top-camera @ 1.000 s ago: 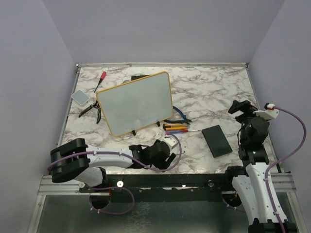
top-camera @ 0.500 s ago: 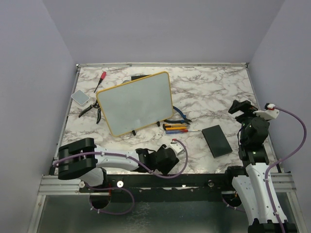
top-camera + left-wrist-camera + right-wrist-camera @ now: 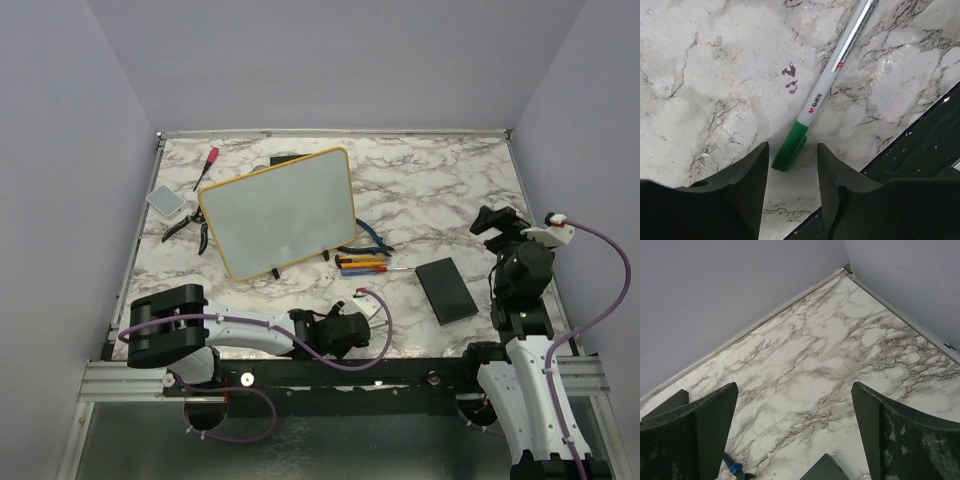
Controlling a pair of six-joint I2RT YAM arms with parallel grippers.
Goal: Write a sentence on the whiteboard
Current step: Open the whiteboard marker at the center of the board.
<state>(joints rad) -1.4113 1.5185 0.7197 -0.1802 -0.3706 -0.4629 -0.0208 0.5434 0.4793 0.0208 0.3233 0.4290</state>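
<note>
The whiteboard (image 3: 280,212), white with a yellow-orange frame, stands tilted at the table's middle left. Its face looks blank and no sentence shows on it. A white marker with a green cap (image 3: 790,149) lies on the marble close to the near edge, also seen in the top view as the marker (image 3: 371,306). My left gripper (image 3: 792,150) is low over the table with its fingers on either side of the cap end, open, a gap on each side. My right gripper (image 3: 794,390) hangs wide open over bare marble at the right, the same right gripper (image 3: 495,222) seen from above.
A black pad (image 3: 447,290) lies right of centre. Utility knives, a screwdriver and blue pliers (image 3: 366,240) lie at the board's foot. Left of the board are a red screwdriver (image 3: 207,165), a grey pad (image 3: 165,199) and black pliers (image 3: 190,228). The table's dark front edge (image 3: 920,150) is just beside the marker.
My left arm has reached lower and to the right along the near edge, and its jaws have narrowed around the marker's cap. The right arm has not moved.
</note>
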